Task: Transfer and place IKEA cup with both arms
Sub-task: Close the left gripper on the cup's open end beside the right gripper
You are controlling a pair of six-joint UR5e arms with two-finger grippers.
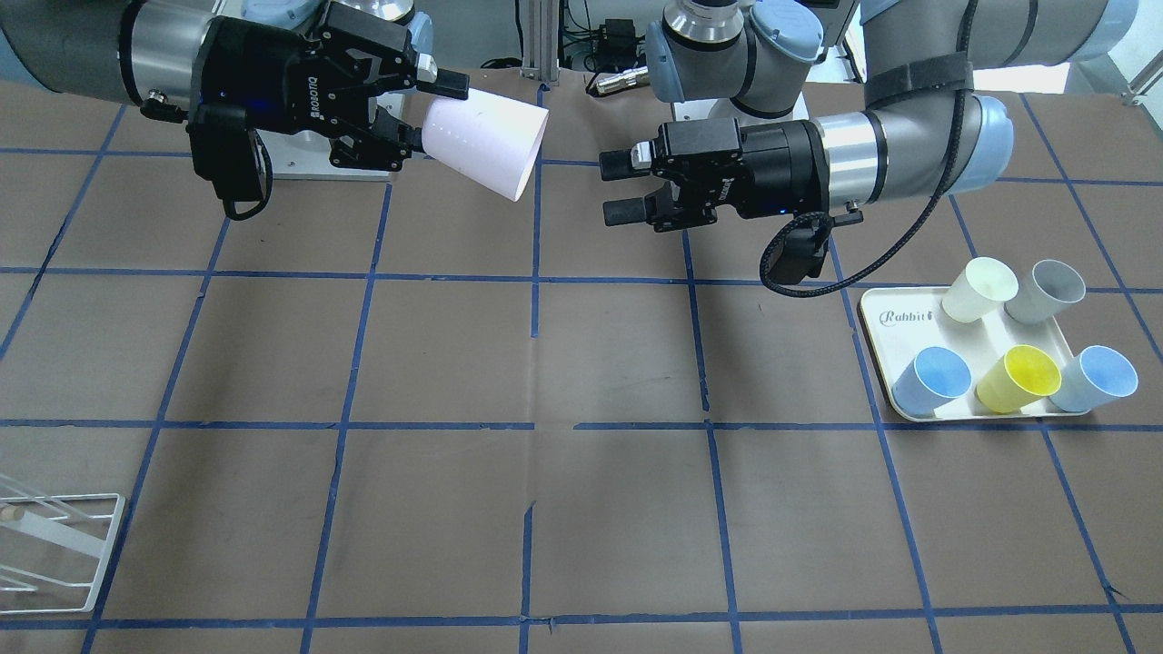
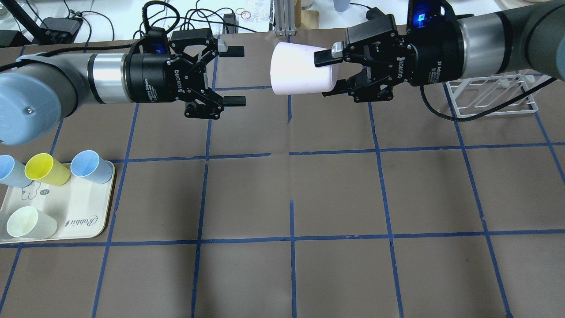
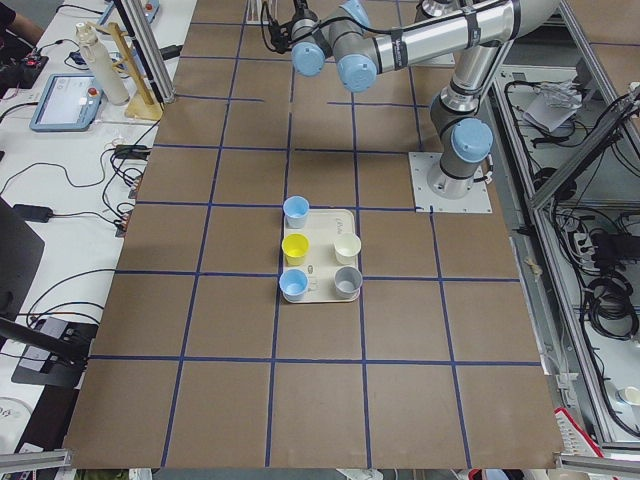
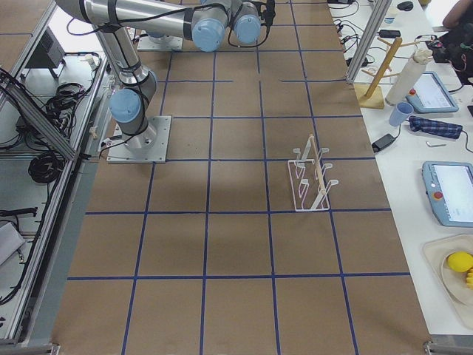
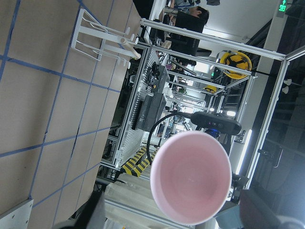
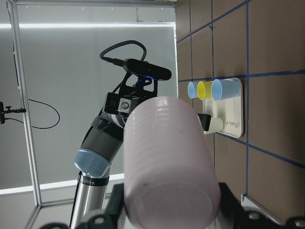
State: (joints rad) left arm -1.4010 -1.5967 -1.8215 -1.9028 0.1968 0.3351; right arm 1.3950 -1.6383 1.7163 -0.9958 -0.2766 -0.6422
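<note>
The pale pink IKEA cup [image 2: 300, 75] lies on its side in the air, high over the far middle of the table. My right gripper [image 2: 327, 74] is shut on its base end; it also shows in the front view [image 1: 434, 113] with the cup [image 1: 486, 145]. The cup's open mouth points at my left gripper [image 2: 236, 76], which is open and empty, a short gap away from the rim. The left gripper also shows in the front view [image 1: 620, 188]. The left wrist view looks into the cup's mouth [image 5: 190, 179]. The right wrist view shows the cup's side [image 6: 167, 162].
A cream tray [image 2: 79, 207] on my left holds a cream-white cup [image 1: 979, 288], a grey cup [image 1: 1047, 291], a yellow cup [image 1: 1019, 377] and two blue cups [image 1: 931, 379]. A white wire rack [image 2: 494, 97] stands on my right, below the right arm.
</note>
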